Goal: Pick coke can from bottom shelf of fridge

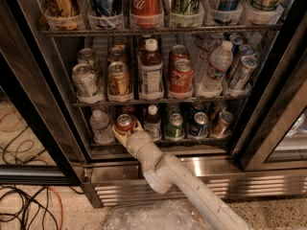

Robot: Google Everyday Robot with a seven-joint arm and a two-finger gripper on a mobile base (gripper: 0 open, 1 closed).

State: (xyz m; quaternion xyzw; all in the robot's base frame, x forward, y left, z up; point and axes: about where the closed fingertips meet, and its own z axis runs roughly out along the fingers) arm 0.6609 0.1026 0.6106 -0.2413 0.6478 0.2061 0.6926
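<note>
The fridge stands open with a dark frame and wire racks. On the bottom shelf a red coke can with a silver top stands in the second lane from the left. My gripper reaches up into that lane on a cream arm, and its fingers sit on either side of the can. To the can's right stand a brown bottle with white cap and a green can.
A clear water bottle stands left of the coke can. A blue can and a tan can stand further right. The steel louvred base panel lies below. Cables trail on the floor at the left. Crumpled clear plastic lies in front.
</note>
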